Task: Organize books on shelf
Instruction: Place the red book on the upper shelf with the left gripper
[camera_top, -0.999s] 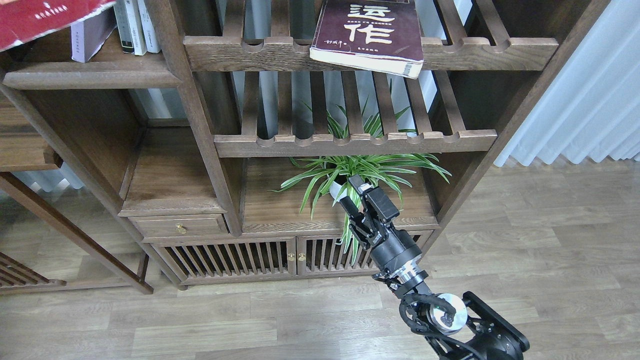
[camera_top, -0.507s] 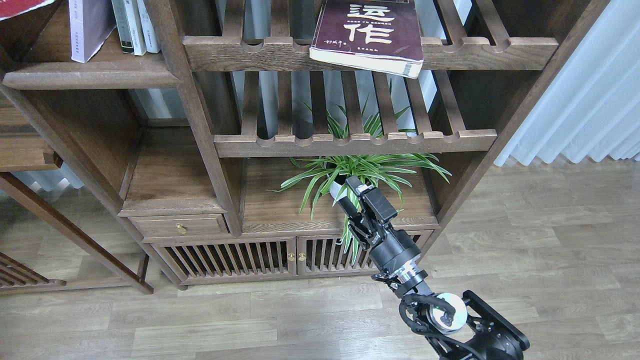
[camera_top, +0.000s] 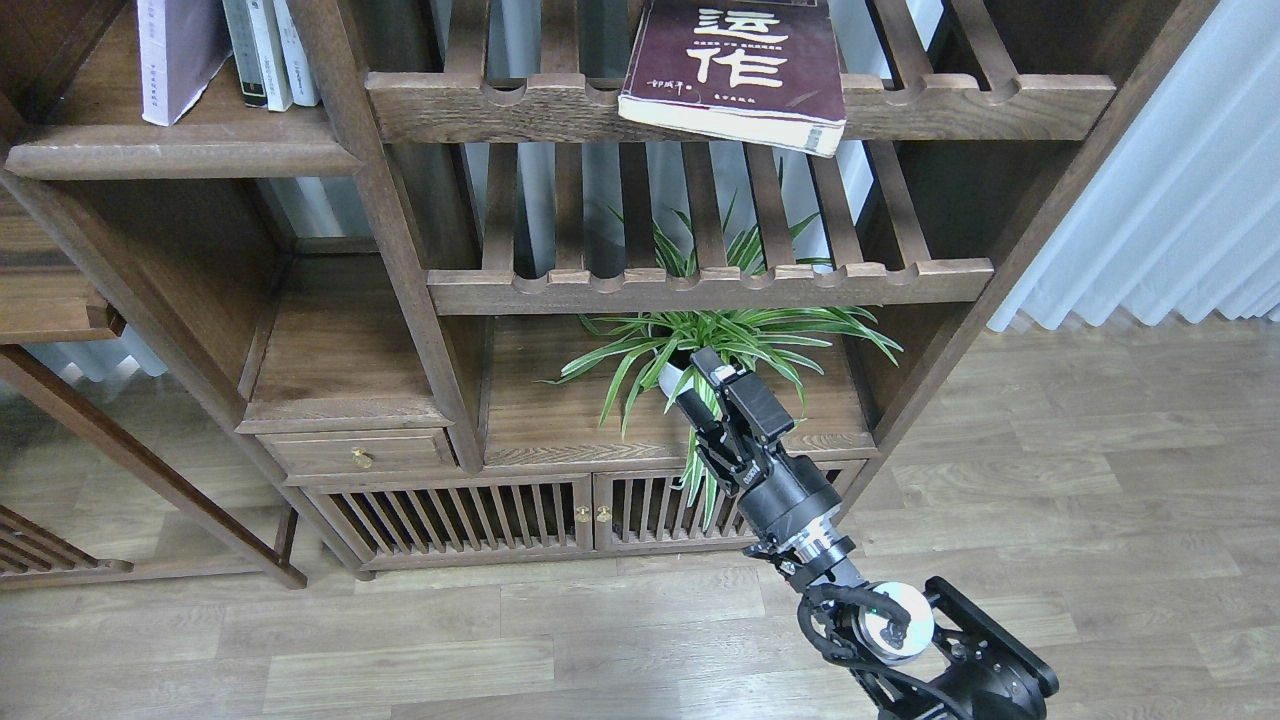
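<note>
Maroon book (camera_top: 735, 70): flat on slatted rack (camera_top: 740, 105) at 12 o'clock, corner overhanging. White-and-lavender book (camera_top: 180, 55): leaning on shelf (camera_top: 180, 150) at 10 o'clock. Right gripper (camera_top: 700, 385): fingers apart, empty, before plant (camera_top: 720, 340).

The thick dark maroon paperback with large white Chinese characters (camera_top: 738, 62) lies flat on the upper slatted wooden rack (camera_top: 930, 100), its lower right corner overhanging the notched front rail. On the solid dark-brown wooden shelf board (camera_top: 180, 150) at upper left, the white-and-lavender paperback (camera_top: 178, 50) stands leaning, with several pale upright books (camera_top: 272, 50) just beside it. The right gripper (camera_top: 708, 385), on the black arm entering from the lower right, has its two fingers slightly parted in front of the green spider plant (camera_top: 720, 340), gripping nothing. Grey wood-plank flooring (camera_top: 1100, 480) lies below.
</note>
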